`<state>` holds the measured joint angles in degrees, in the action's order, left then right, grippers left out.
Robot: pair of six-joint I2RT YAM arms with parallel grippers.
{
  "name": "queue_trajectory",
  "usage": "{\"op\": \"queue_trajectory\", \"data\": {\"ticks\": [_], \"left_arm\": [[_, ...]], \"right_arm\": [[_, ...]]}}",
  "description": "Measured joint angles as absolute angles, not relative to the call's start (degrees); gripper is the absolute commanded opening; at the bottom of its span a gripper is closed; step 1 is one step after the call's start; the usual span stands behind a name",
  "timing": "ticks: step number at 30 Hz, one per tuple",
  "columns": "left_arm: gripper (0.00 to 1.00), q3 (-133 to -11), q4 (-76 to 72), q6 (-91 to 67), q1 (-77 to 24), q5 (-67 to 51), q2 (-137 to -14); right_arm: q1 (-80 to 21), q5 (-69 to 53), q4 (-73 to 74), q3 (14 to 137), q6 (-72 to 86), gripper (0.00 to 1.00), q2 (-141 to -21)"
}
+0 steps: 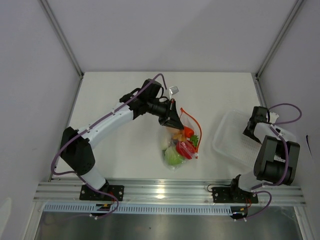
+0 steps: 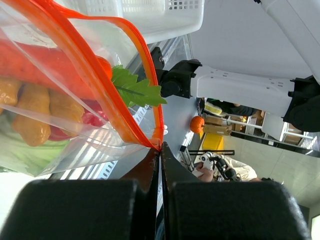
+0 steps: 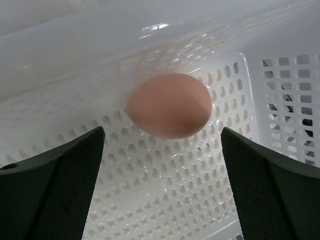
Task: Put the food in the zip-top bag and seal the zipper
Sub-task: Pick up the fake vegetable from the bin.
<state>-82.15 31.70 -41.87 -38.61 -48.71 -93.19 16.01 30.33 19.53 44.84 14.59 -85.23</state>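
Between my wide-open right fingers (image 3: 50,190) sits the pink egg (image 3: 169,106), so I'd centre, drop, squeeze gently, left fingers (image 2: 145,170) pinched shut on the zipper (image 2: 87,70).

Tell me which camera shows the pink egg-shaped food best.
Right wrist: the pink egg-shaped food fills the middle, lying in the white basket ahead of the open right gripper. The top view does not show it; the left wrist shows only the basket's wall.

The left claw (image 2: 160,149) is pinched shut, arm outstretched; the right claw (image 3: 162,132) gapes wide, arm folded.
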Motion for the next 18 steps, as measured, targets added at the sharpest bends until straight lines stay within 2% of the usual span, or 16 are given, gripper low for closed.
{"op": "queue_trajectory", "data": {"ticks": [8,18], "left_arm": [[0.0,-83.9,33.2,-41.4,-38.6,-48.7,-94.7],[0.01,-84.0,33.8,-41.3,-38.6,-48.9,-95.3]], "right_arm": [[17.5,27.1,18.1,45.4,13.1,0.93,-86.3],[19.2,27.2,16.6,45.3,12.3,0.91,-86.8]]}}
